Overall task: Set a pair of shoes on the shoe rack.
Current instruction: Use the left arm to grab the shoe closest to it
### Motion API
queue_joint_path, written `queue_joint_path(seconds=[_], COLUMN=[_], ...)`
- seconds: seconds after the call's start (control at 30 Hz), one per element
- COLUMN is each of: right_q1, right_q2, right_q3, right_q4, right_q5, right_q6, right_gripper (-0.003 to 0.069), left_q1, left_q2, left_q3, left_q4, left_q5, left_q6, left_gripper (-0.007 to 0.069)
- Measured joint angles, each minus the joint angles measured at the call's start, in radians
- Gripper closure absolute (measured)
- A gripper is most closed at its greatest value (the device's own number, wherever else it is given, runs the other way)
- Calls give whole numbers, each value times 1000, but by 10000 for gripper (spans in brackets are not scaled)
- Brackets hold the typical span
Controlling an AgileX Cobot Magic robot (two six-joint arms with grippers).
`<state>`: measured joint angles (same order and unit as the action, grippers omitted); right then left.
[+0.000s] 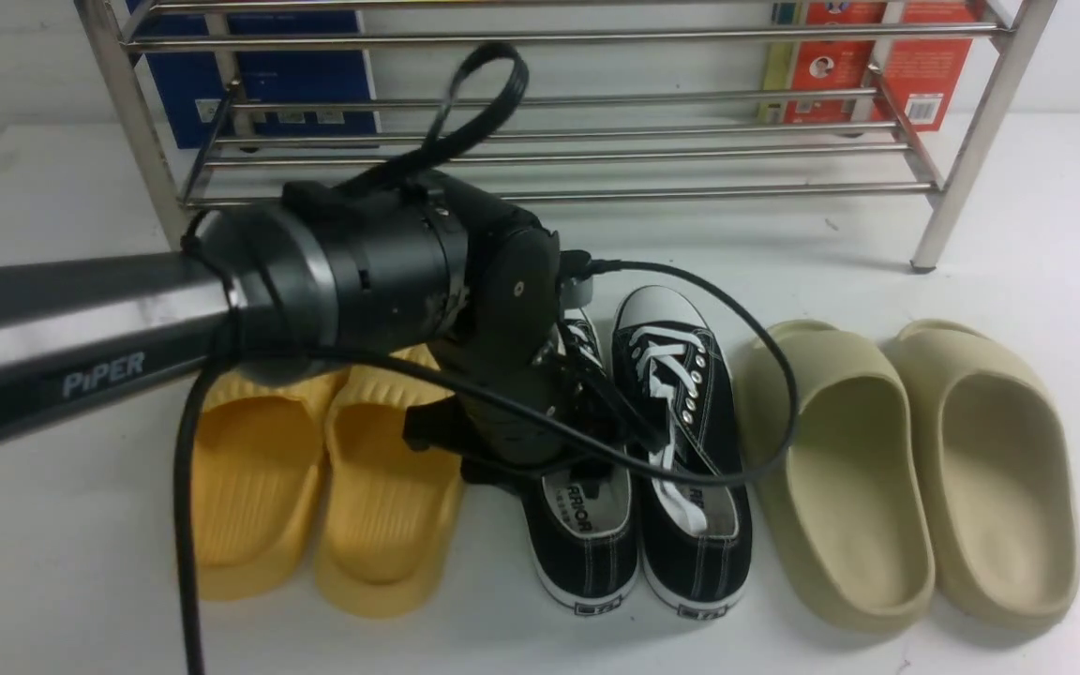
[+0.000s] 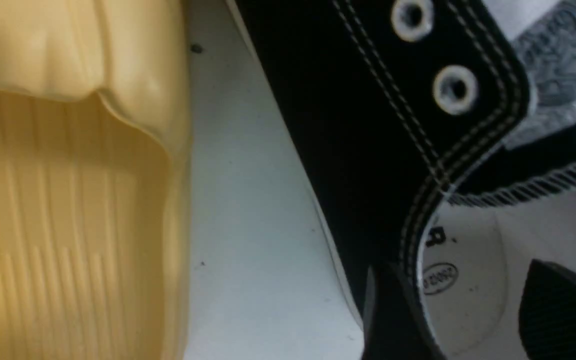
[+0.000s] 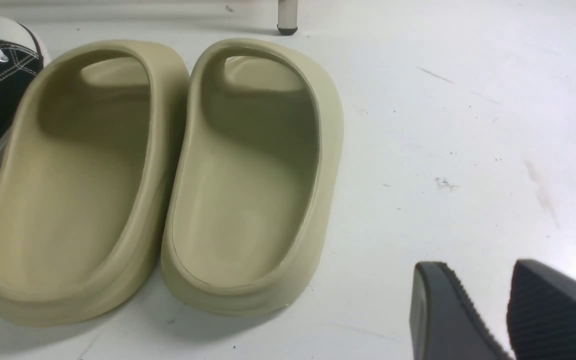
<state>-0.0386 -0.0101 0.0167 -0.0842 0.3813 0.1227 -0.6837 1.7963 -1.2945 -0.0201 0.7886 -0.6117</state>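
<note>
Grasp step: left fingers [image 2: 395, 315] open at the sneaker's [image 2: 358, 165] side wall, right [image 3: 440, 310] open too; next likely straddle, close, lift.

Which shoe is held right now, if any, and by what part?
None: the left gripper stands open at one sneaker's collar; the right is open, empty.

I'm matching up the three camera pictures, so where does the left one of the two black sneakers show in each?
Front view: left black sneaker at lower centre, partly hidden by the left arm.
Left wrist view: large, from top centre to the lower right corner.
Right wrist view: not identifiable; one black sneaker shows at the left edge.
Shared landmark: none in all three but black canvas with white stitching.
</note>
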Motion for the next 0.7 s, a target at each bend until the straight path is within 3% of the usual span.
queue_joint_path(seconds=[0.27,0.4,0.53,0.7], right_q1=[0,0,0,0], right_q2=[0,0,0,0], right_q3=[0,0,0,0], right_q4=[0,0,0,0], right_q5=[0,0,0,0], right_q6=[0,0,0,0], right_gripper=[420,420,420,420], left_q1=[0,0,2,6], left_q2=[90,110,98,29], left_q3=[-1,-1,-1,-1], left_q4=[54,59,72,61], left_q5=[-11,-5,22,59], left_q6=[-46,-54,-81,-91], left_gripper=[302,405,620,638])
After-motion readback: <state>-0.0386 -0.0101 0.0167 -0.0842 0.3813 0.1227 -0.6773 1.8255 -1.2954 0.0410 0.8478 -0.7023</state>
